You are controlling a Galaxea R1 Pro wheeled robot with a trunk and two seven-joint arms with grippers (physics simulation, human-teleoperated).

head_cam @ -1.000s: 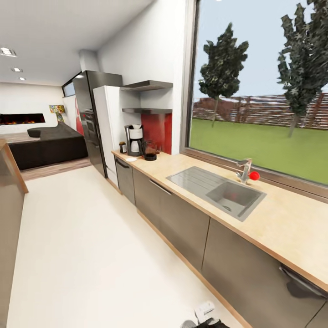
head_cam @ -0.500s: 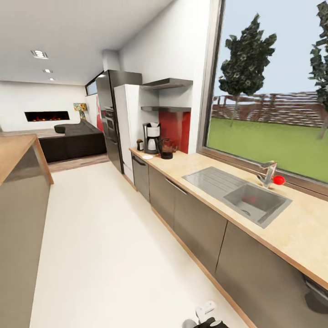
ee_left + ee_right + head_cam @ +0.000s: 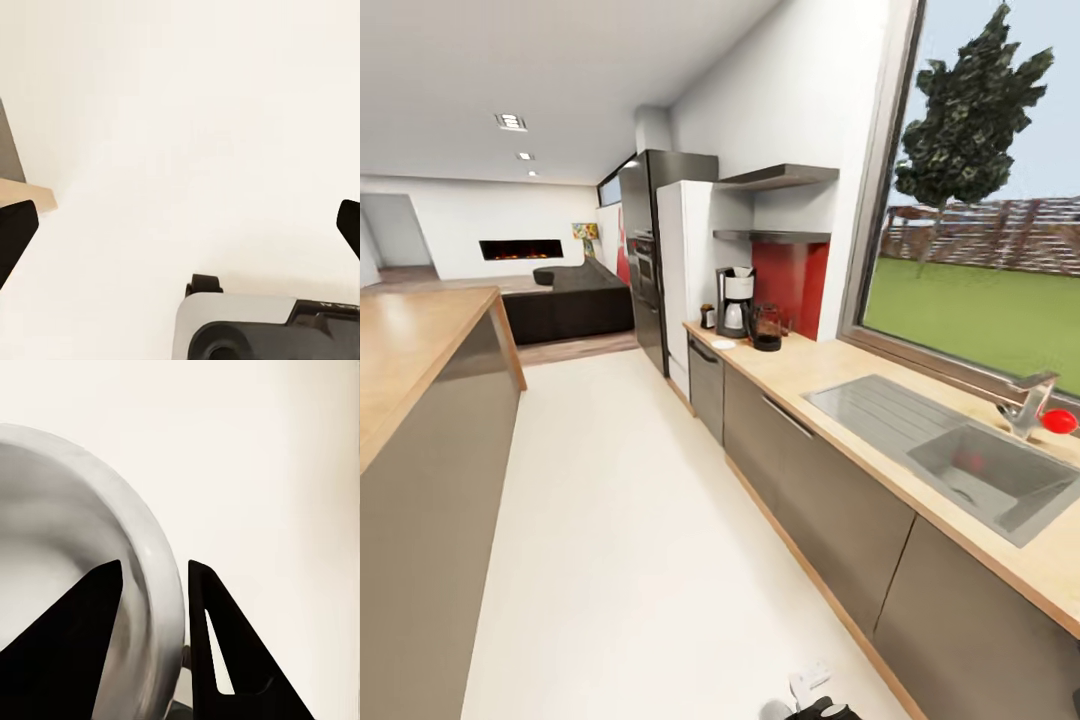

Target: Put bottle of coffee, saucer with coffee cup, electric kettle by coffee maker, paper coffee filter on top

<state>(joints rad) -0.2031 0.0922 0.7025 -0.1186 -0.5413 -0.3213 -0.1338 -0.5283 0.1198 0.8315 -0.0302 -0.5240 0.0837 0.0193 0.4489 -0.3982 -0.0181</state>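
Panning leftward, the head camera has slid the whole kitchen to the right of the picture, and a wooden island point(image 3: 420, 340) now shows at the left; the things themselves have not shifted. Far along the long light-wood bench point(image 3: 840, 375) stand the tall white and black coffee maker point(image 3: 736, 301), the rounded glass kettle point(image 3: 766, 327) just beside it, a small dark bottle point(image 3: 707, 316) and a flat white saucer point(image 3: 723, 344). Left tool point(image 3: 180, 225) gapes wide, empty; right tool point(image 3: 154, 585) stands slightly apart, holding the metal coffee cup by its rim. Judging by this, the robot is in transit; next comes driving up to the station
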